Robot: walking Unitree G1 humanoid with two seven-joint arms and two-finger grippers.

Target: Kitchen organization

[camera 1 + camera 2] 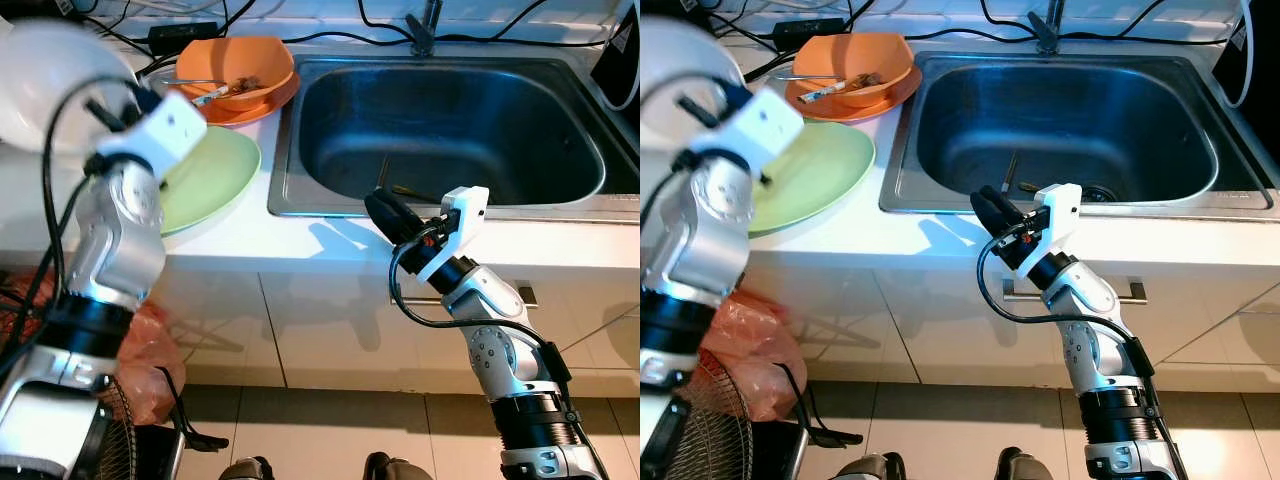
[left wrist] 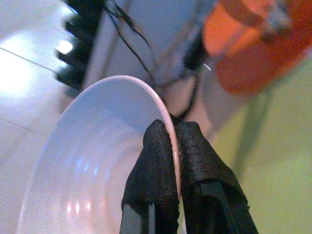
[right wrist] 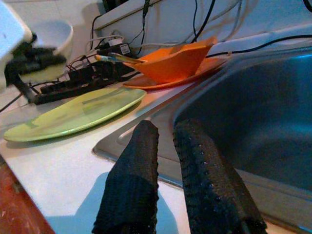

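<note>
- A white kitchen surface (image 1: 330, 245) is shown across the middle of the head views, with a steel sink (image 1: 450, 125) at the upper right, an orange bowl (image 1: 235, 68) on an orange plate (image 1: 890, 98) at the upper centre, and a green plate (image 1: 215, 175) at the left; cables run along the top edge.
- A white bowl (image 2: 92, 170) is held aloft at the upper left of the left eye view, its rim clamped between the jaws of the left gripper (image 2: 175, 146).
- The right gripper (image 1: 395, 215) is poised at the sink's front edge, jaws nearly together on nothing.
- The grip is judged thin: only the rim is pinched, so the bowl could pivot or slip out and be dropped onto the green plate just under it.
- The cables could be snagged by a swinging arm.
- The rim pinch is revealed by the left wrist view; in the head views it is masked by the wrist housing.
- Utensils (image 1: 1015, 180) lying in the sink are given by the head views, not by the right wrist view.
</note>
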